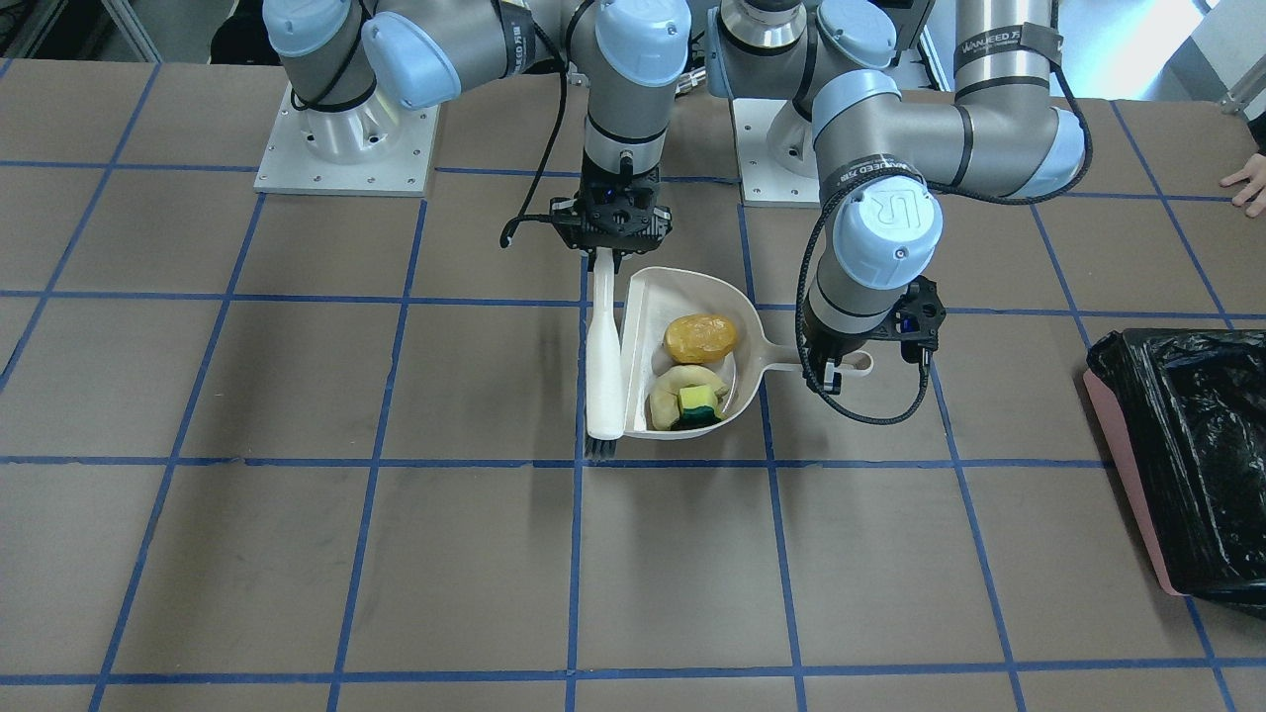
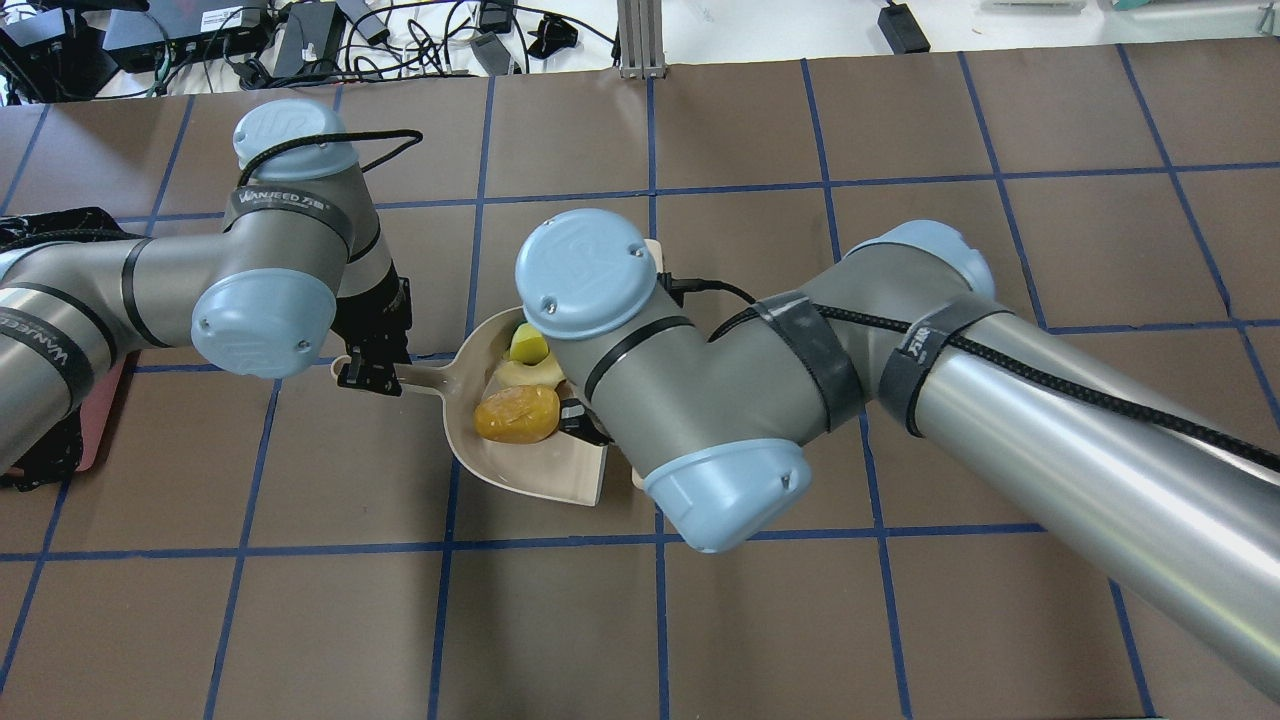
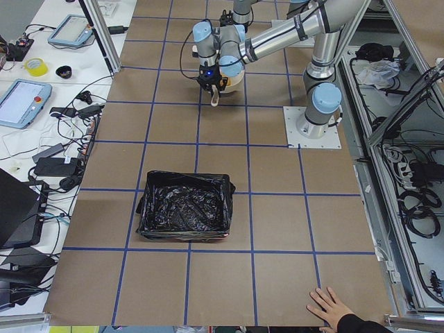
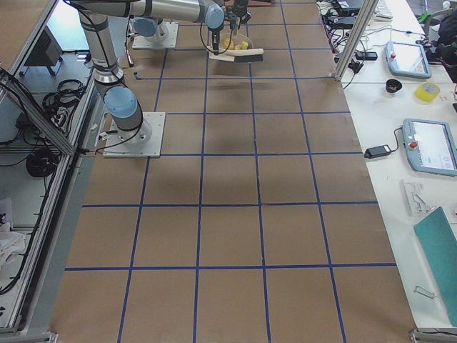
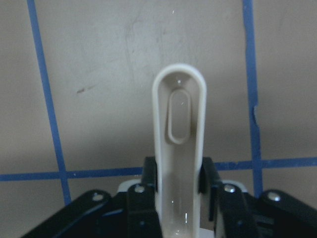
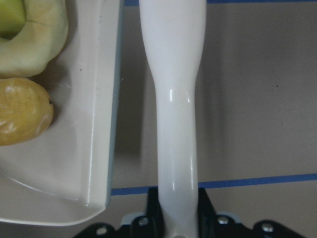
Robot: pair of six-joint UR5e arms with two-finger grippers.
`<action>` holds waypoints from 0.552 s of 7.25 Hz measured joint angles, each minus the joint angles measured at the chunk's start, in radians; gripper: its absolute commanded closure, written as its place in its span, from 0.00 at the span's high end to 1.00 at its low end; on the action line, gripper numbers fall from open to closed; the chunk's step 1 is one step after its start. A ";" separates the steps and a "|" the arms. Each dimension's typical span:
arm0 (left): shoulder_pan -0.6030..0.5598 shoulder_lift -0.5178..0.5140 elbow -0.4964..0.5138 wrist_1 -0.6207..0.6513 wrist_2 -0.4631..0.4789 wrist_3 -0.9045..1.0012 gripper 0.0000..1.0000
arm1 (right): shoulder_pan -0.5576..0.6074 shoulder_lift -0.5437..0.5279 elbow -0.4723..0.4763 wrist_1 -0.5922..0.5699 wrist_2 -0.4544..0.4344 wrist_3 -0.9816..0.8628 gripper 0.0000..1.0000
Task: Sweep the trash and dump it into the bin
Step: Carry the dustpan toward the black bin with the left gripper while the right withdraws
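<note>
The trash lies in a beige dustpan (image 1: 655, 305) at mid-table: a yellow-orange oval (image 1: 700, 338), a cream crescent (image 1: 677, 384) and a small yellow-and-green sponge chunk (image 1: 698, 403) on the crescent. My left gripper (image 1: 837, 370) is shut on the dustpan handle (image 5: 179, 124). My right gripper (image 1: 605, 253) is shut on a white brush (image 1: 605, 356), which stands along the pan's open edge with its bristles (image 1: 599, 451) above the table. The bin (image 1: 1182, 455), pink with a black bag, stands well off on my left side, apart from both grippers.
A person's hand (image 1: 1248, 184) rests on the table edge near the bin's end, also a hand (image 3: 334, 309) in the exterior left view. The arm base plates (image 1: 346, 148) sit at the robot's side. Side benches hold tablets and cables.
</note>
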 measured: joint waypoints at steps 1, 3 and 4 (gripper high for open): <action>0.031 -0.002 0.037 -0.004 0.001 0.014 0.00 | -0.064 -0.003 0.000 0.002 0.018 -0.057 0.00; 0.123 -0.007 0.120 -0.013 0.005 0.090 0.00 | -0.197 -0.016 0.001 0.012 0.028 -0.174 0.00; 0.180 -0.011 0.157 -0.016 0.006 0.148 0.00 | -0.260 -0.028 0.001 0.027 0.024 -0.234 0.00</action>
